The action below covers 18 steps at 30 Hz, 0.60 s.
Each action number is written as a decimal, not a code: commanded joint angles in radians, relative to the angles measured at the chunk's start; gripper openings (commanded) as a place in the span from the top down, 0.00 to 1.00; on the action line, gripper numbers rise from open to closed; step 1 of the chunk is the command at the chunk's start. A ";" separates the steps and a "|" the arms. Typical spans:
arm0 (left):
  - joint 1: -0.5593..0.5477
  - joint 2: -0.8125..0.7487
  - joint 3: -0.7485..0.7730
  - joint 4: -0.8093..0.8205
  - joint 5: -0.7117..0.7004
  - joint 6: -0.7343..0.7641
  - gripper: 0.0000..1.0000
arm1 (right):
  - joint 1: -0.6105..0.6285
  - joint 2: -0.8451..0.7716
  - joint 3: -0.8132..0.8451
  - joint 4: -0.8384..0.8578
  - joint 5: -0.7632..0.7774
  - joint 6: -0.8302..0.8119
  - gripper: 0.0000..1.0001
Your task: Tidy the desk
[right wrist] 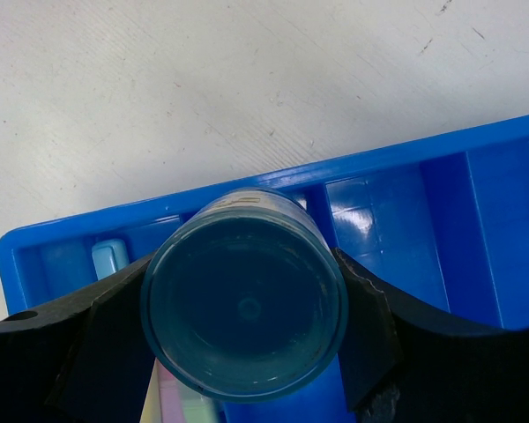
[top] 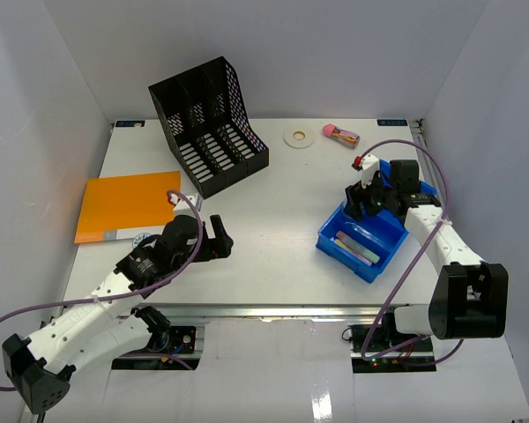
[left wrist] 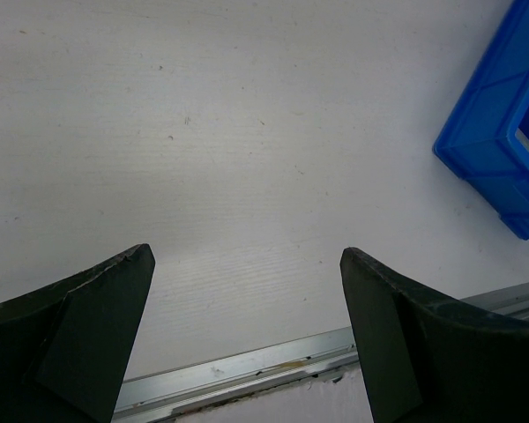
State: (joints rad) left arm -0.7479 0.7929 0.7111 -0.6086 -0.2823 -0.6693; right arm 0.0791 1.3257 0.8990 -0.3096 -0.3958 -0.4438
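Observation:
The desk is a white tabletop with a metal rail along its front. My right gripper is shut on a teal-blue cylinder, seen end-on in the right wrist view, and holds it just over the far end of a blue bin. The bin's wall lies right under the cylinder. My left gripper is open and empty, high over the bare desk near the front rail. Its fingers stand wide apart.
A black file organizer stands at the back left. An orange folder lies at the left. A white tape roll and a pink stick lie at the back. Pastel items lie in the bin, whose corner shows in the left wrist view.

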 commanded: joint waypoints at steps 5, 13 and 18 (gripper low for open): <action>0.002 -0.004 0.040 0.010 0.012 0.010 0.02 | -0.045 -0.037 -0.044 -0.034 -0.022 -0.029 0.78; 0.002 0.003 0.041 0.014 0.011 0.011 0.02 | -0.067 -0.024 -0.045 -0.038 -0.085 -0.044 0.74; 0.002 0.015 0.042 0.020 0.012 0.012 0.02 | -0.067 0.036 -0.017 -0.029 -0.079 -0.057 0.55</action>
State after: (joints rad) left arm -0.7479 0.8028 0.7174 -0.6045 -0.2756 -0.6689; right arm 0.0132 1.3229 0.8474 -0.3627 -0.4374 -0.4809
